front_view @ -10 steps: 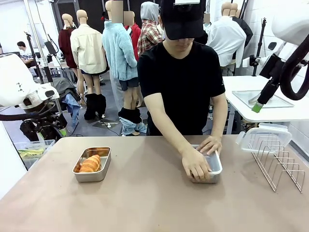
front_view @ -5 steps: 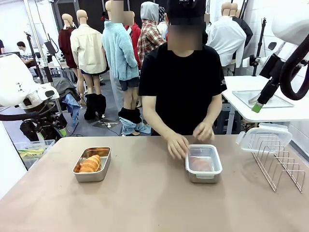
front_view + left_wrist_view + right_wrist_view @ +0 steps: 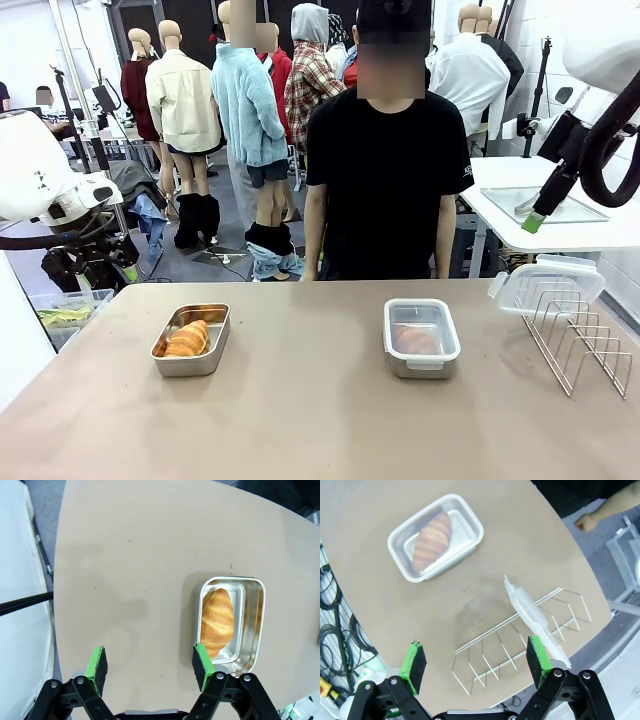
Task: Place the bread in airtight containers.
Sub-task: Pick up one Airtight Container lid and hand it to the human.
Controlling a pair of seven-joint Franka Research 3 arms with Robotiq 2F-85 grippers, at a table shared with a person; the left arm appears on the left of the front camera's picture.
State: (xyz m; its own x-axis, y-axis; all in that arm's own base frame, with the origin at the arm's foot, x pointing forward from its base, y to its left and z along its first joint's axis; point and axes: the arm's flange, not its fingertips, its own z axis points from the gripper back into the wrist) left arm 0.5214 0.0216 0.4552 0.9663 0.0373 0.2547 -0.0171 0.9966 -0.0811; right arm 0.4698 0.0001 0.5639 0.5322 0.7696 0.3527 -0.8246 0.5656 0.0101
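Observation:
An open steel tin (image 3: 186, 366) at the table's left holds a golden croissant (image 3: 188, 340). In the left wrist view the same croissant (image 3: 217, 622) lies in its tin (image 3: 256, 625), right of my open left gripper (image 3: 150, 664), which hangs high above bare table. A second tin (image 3: 420, 369) at centre right has its clear lid on, with a croissant (image 3: 415, 341) showing through. The right wrist view has this lidded tin (image 3: 405, 565) and its croissant (image 3: 431, 541) far beyond my open right gripper (image 3: 476, 659). Both grippers hold nothing.
A wire rack (image 3: 580, 340) stands at the table's right with a spare clear lid (image 3: 548, 283) leaning on it; the rack (image 3: 520, 640) and lid (image 3: 535, 622) lie under my right gripper. A person stands at the far edge, arms down.
The person's hands pressed on the right tin's lid, then lifted away. The person has straightened up and dropped both arms. My arms have not moved.

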